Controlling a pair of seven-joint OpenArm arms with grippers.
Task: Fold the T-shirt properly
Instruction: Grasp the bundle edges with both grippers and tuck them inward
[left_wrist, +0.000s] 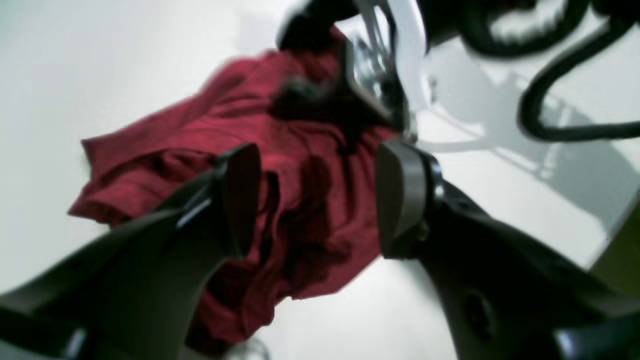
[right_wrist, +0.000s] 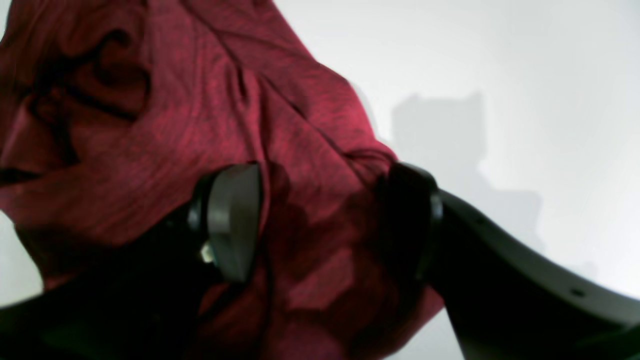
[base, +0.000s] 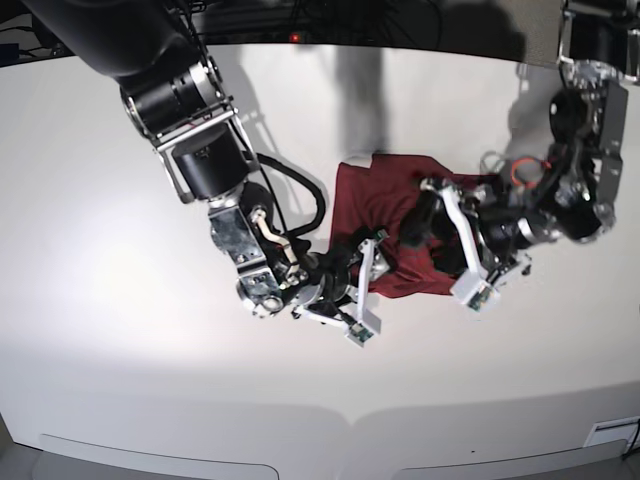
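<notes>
The T-shirt (base: 385, 195) is a dark red, crumpled heap in the middle of the white table (base: 120, 330). In the base view my right gripper (base: 350, 268) is at the heap's near left edge and my left gripper (base: 425, 228) at its right side. In the left wrist view the left gripper (left_wrist: 320, 200) is open, its jaws wide apart over the rumpled T-shirt (left_wrist: 200, 130). In the right wrist view the right gripper (right_wrist: 322, 220) is open too, with folds of the T-shirt (right_wrist: 175, 100) lying between and below its fingers. Whether either touches the cloth, I cannot tell.
The right arm's wrist (left_wrist: 370, 75) and black cables (left_wrist: 550, 115) hang close beyond the left gripper. White table (right_wrist: 500, 60) surrounds the heap. The table's front edge (base: 330, 415) runs along the bottom of the base view.
</notes>
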